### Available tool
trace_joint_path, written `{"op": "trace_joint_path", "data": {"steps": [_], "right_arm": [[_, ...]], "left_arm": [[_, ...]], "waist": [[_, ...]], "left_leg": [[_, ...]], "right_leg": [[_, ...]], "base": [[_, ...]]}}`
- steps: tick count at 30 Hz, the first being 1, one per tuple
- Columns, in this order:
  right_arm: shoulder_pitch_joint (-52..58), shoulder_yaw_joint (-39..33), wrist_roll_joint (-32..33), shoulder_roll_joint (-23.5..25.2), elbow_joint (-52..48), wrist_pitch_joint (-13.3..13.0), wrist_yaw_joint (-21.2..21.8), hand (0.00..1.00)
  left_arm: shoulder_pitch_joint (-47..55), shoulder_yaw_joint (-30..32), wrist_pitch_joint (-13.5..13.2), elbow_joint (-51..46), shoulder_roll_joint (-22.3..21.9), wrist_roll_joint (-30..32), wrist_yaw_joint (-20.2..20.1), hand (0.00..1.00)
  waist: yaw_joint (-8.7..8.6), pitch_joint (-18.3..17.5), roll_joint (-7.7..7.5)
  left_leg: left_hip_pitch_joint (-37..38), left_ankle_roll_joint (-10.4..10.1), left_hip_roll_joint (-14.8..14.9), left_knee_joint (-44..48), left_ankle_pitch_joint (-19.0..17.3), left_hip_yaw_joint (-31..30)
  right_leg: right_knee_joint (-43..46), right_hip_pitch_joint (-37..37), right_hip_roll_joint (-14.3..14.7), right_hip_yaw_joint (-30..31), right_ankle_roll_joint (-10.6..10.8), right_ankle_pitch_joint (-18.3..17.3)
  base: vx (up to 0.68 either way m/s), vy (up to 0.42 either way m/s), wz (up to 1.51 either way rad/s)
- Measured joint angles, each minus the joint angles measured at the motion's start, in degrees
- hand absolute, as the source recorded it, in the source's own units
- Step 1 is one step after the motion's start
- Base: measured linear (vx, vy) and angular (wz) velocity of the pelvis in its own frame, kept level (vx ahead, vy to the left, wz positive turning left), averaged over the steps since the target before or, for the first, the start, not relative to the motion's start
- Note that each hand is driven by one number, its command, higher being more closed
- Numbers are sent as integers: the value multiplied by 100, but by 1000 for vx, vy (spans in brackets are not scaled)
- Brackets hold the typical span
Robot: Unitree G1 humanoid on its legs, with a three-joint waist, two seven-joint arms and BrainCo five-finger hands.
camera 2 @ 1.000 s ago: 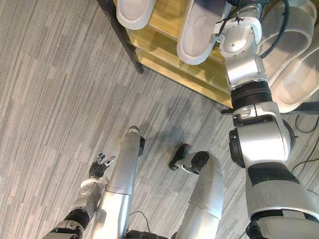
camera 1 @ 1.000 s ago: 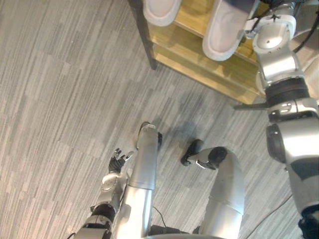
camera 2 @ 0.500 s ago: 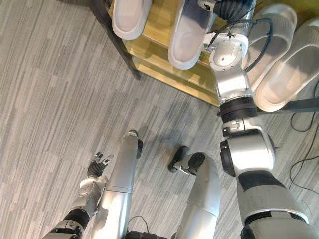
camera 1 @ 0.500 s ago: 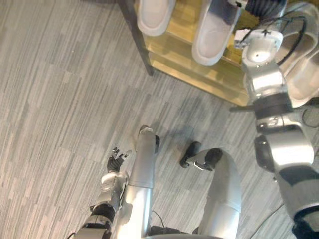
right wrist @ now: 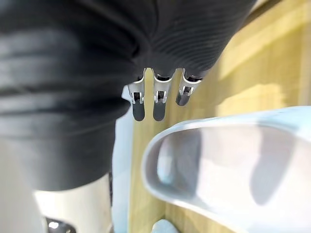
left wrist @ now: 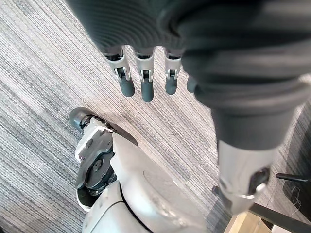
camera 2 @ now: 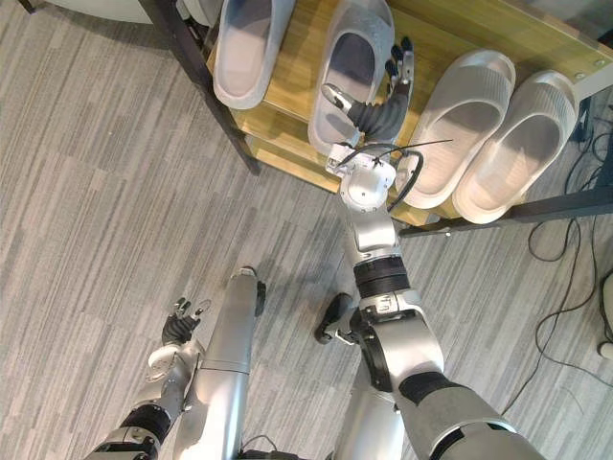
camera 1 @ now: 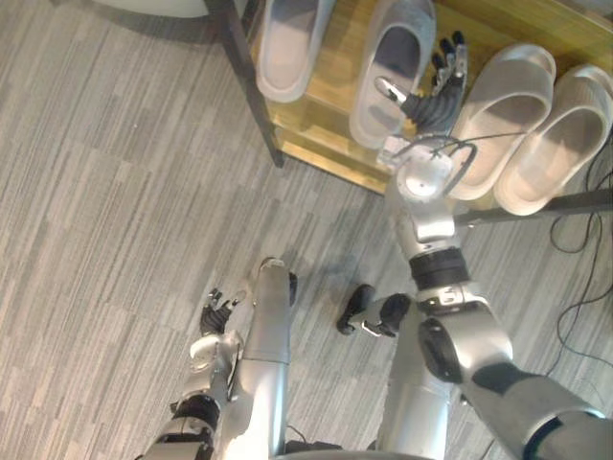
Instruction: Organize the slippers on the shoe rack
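Note:
A wooden shoe rack (camera 2: 297, 88) with a dark frame stands at the top of the eye views. Four slippers lie on its top shelf. Two are light grey (camera 2: 245, 48) (camera 2: 352, 69) and two are pale beige (camera 2: 462, 134) (camera 2: 522, 144). My right hand (camera 2: 380, 107) hovers over the shelf between the second grey slipper and the first beige one, fingers straight, thumb spread, holding nothing. Its wrist view shows its fingers (right wrist: 155, 104) above a slipper's (right wrist: 223, 160) opening and the wood (right wrist: 272, 73). My left hand (camera 2: 178, 326) hangs low over the floor, fingers (left wrist: 142, 83) relaxed and empty.
Grey striped carpet (camera 2: 86, 192) spreads across the left and middle. The rack's dark corner post (camera 2: 196, 72) slants down at its left end, with a lower wooden shelf (camera 2: 287, 151) beneath. Black cables (camera 2: 565, 287) trail on the floor at the right.
The camera has swung, so the rack sits lower in view and the two beige slippers show whole. My right arm has swung left and its hand has come into view. The left hand stays put.

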Motion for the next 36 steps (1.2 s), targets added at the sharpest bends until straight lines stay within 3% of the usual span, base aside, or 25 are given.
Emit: {"op": "trace_joint_path", "data": {"steps": [10,16,31,36], "right_arm": [[82,-269,698,45,305,-95,360,0],[114,-71,1119,-57,466,-307,659,0],[-401,130,1526,-36,692,-405,653,0],[-413,157,1525,-130,815,-375,660,0]], "left_arm": [[-8,206,11,-21,-87,0,1,0],[-25,229,10,-17,-151,16,-6,0],[-79,226,1,-5,-274,51,-3,0],[-79,225,-3,7,-405,50,-5,0]], "waist": [[36,-3,5],[119,-19,21],[279,-106,92],[305,-186,236]], "left_leg": [[-10,-1,-31,-4,0,-65],[-10,0,-104,1,0,-144],[-95,11,-291,38,-4,-309],[-109,9,-289,37,-3,-329]], "right_leg": [[4,23,-11,-54,12,-11],[11,112,-68,-129,59,-51],[108,189,-256,-330,14,-167],[108,187,-257,-352,4,-172]], "base": [[1,5,1],[12,29,9],[13,32,8],[9,25,1]]}}
